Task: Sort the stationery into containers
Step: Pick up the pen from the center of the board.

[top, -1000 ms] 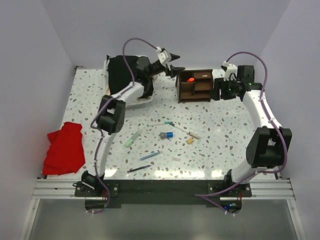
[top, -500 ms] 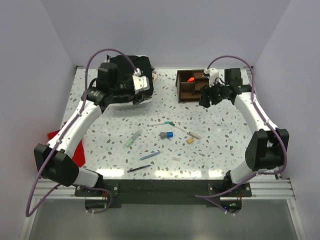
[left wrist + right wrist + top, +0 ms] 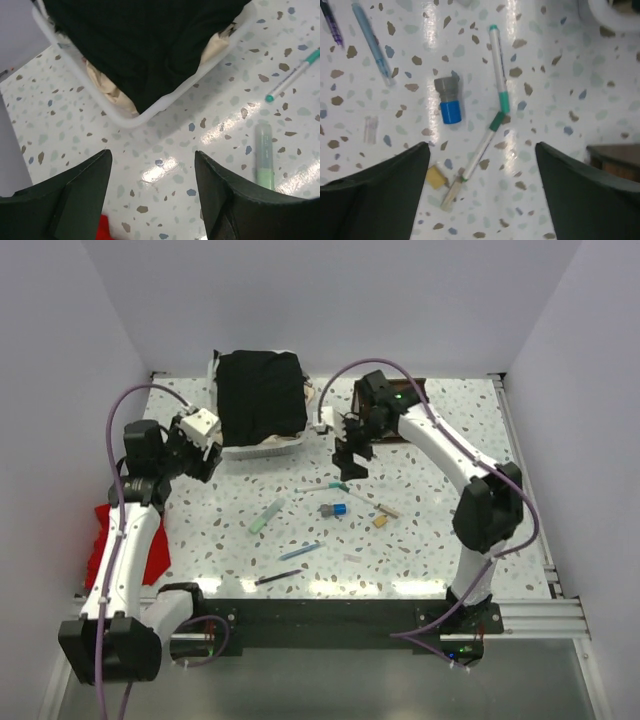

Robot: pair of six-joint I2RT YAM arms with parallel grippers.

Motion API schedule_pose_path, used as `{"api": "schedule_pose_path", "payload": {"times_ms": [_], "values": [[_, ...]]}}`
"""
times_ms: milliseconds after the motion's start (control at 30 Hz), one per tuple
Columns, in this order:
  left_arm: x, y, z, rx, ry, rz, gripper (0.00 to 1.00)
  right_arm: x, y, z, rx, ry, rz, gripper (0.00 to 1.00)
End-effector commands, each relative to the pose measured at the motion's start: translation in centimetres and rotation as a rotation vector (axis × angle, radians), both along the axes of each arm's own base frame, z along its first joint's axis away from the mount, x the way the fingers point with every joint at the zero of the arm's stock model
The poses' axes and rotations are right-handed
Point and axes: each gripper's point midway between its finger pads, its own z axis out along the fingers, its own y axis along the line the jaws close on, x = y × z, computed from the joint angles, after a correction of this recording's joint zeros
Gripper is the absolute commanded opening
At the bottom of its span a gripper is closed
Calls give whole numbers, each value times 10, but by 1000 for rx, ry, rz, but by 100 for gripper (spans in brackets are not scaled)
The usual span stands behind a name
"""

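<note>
The loose stationery lies mid-table: pale green pen (image 3: 267, 516), blue pen (image 3: 300, 551), black pen (image 3: 277, 578), two white pens (image 3: 325, 486), blue-grey sharpener (image 3: 333, 510), tan eraser (image 3: 380, 522). My right gripper (image 3: 350, 460) is open and empty, hovering above the white pens (image 3: 497, 67), sharpener (image 3: 447, 100) and eraser (image 3: 436, 177). My left gripper (image 3: 203, 462) is open and empty at the far left, above bare table near the pale green pen (image 3: 264, 160). The brown organiser (image 3: 418, 388) is mostly hidden behind my right arm. The orange-capped marker is hidden.
A black cloth (image 3: 260, 395) covers a white tray (image 3: 125, 117) at the back. A red cloth (image 3: 125, 540) lies at the left edge. The organiser's corner (image 3: 615, 160) shows at the right of the right wrist view.
My left arm has swung from the back near the organiser to the far left. My right gripper has moved from beside the organiser left and forward, above the pens.
</note>
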Motion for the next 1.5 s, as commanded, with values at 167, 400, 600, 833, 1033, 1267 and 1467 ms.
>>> {"api": "schedule_pose_path", "payload": {"times_ms": [167,400,600,833,1033,1267,1467], "values": [[-7,95,27,-73,-128,633,86,-50,113,-11,-11,-1,387,98],[-19,138,19,-116,-90,853,100,-82,181,-42,9,-76,548,86],[-17,142,6,-222,-71,956,100,-91,225,-56,33,-126,594,81],[-15,145,16,-198,-108,964,100,-78,239,-81,14,-162,583,70],[-14,135,17,-159,-95,909,100,-82,256,-101,3,-158,578,68],[-15,128,13,-167,-88,895,100,-97,247,-121,-53,-128,640,66],[-16,125,10,-185,-78,893,100,-97,238,-134,-94,-127,653,63]]}}
